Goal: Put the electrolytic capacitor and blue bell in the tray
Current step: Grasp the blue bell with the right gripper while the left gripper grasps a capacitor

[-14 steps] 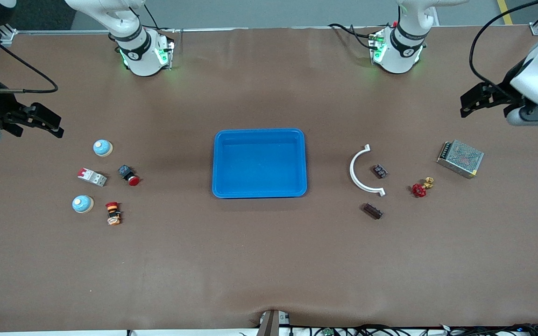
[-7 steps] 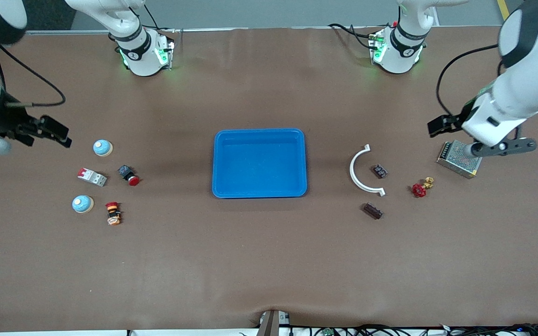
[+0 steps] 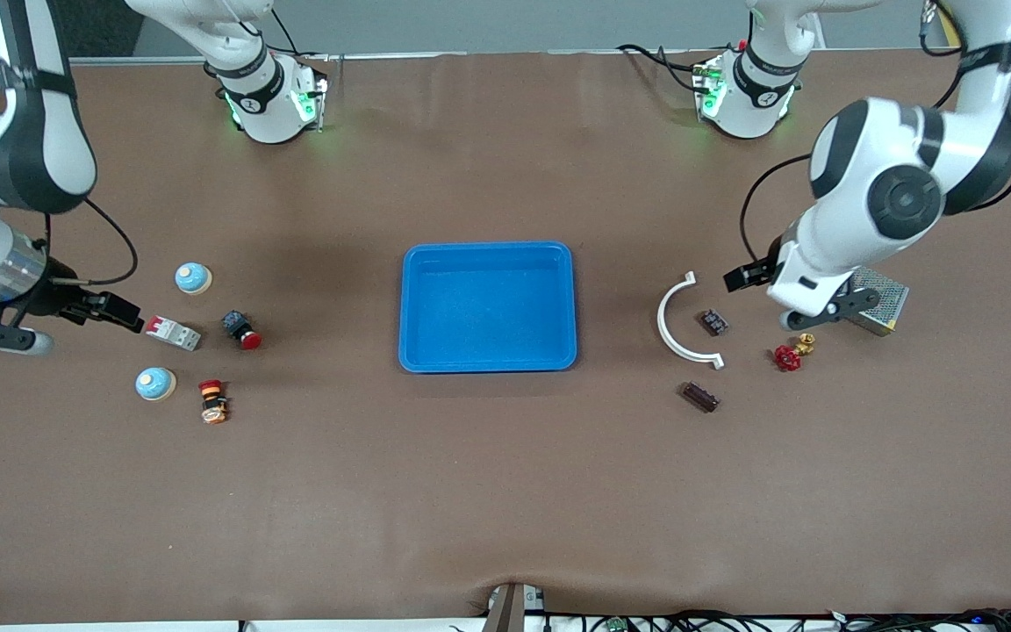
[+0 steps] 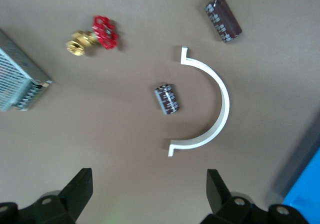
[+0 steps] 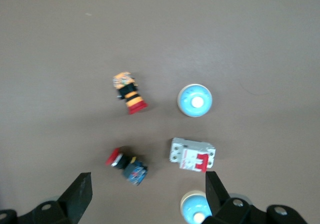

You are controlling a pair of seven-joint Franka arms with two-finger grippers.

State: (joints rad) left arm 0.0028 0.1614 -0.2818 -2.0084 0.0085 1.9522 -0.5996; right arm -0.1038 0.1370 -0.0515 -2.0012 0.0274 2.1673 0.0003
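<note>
The bright blue tray [image 3: 488, 355] lies empty at mid-table; its corner shows in the left wrist view [image 4: 306, 194]. Two dark capacitors lie toward the left arm's end: a small one [image 3: 714, 322] [image 4: 167, 99] inside a white arc, and a longer one [image 3: 700, 397] [image 4: 223, 18] nearer the front camera. Two blue bells [image 3: 193, 278] [image 3: 155, 384] sit toward the right arm's end and show in the right wrist view [image 5: 196, 209] [image 5: 195, 100]. My left gripper [image 3: 744, 277] [image 4: 148, 184] is open and empty, over the table by the arc. My right gripper [image 3: 119, 309] [image 5: 147, 189] is open and empty beside the breaker.
A white arc [image 3: 679, 325] curves round the small capacitor. A red valve [image 3: 788, 355] and a metal power supply [image 3: 885, 291] lie nearby. A white and red breaker [image 3: 174, 333], a red push button [image 3: 242, 329] and an emergency stop button [image 3: 213, 400] lie among the bells.
Both arms have swung in from the table's ends. The left gripper moved from over the power supply to the arc. The right gripper moved toward the breaker. Nothing on the table moved.
</note>
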